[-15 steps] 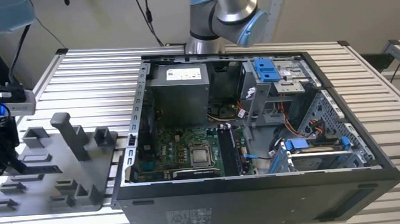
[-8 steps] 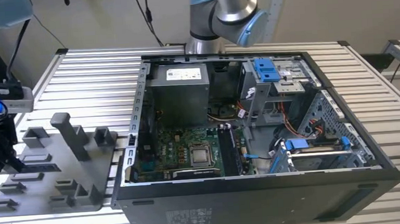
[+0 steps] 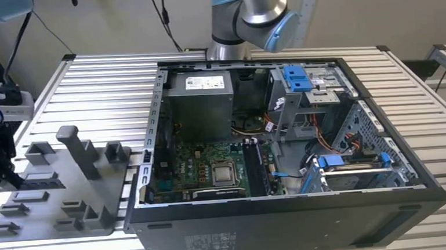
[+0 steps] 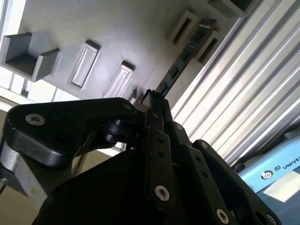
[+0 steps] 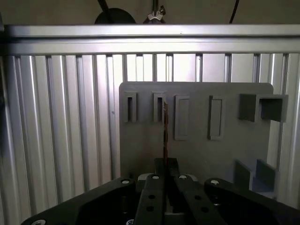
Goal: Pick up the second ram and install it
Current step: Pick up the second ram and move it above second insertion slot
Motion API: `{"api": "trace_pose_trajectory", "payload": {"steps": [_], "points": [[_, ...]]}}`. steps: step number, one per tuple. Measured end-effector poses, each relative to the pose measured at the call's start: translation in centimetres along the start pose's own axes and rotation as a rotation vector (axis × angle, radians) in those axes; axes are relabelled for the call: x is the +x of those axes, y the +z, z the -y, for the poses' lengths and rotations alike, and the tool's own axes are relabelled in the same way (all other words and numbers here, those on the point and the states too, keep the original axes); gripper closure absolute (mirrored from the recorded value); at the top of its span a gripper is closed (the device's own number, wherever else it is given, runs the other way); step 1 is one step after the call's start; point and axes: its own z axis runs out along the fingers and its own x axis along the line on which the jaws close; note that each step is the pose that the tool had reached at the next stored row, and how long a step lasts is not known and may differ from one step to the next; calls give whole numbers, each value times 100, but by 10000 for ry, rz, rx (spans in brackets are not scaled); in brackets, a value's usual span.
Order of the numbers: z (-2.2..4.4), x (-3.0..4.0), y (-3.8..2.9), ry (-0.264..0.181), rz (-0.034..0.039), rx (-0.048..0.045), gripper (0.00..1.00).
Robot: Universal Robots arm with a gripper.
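While at holder slot (image 5: 159,108), second ram (image 5: 165,129)

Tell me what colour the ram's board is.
The second ram is dark bluish with black chips, clearest in the second wrist view.

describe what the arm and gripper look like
The arm is a silver-grey tube with a light blue joint cap. The gripper is matte black, built of flat linkage bars joined by round silver screws.

Tray (image 3: 43,217) on table (image 3: 97,86), at the exterior view's left of computer case (image 3: 291,228), second ram (image 5: 165,129) on edge at tray's slots.
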Motion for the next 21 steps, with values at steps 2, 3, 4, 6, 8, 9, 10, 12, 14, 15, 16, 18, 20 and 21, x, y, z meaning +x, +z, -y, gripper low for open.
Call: {"api": "trace_pose_trajectory", "payload": {"steps": [2, 3, 4, 6, 8, 9, 10, 12, 14, 15, 16, 18, 20, 21], "points": [[1, -1, -30, 0, 0, 0, 86], [1, -1, -45, 0, 0, -1, 86], [1, -2, -60, 0, 0, -1, 86], [2, -3, -87, 0, 0, 0, 86], [3, -3, -113, 0, 0, 0, 86], [3, -4, -127, 1, 0, 0, 86], [4, -4, -140, 0, 0, 0, 86], [4, -5, -163, 0, 0, 0, 86], [5, -5, -187, 0, 0, -1, 86], [5, -6, -198, 0, 0, -1, 86], [6, -6, -210, 1, 0, 0, 86], [6, -7, -232, 1, 0, 0, 86], [7, -7, -256, 0, 0, 0, 86], [7, -8, -268, 0, 0, 0, 86]]}}
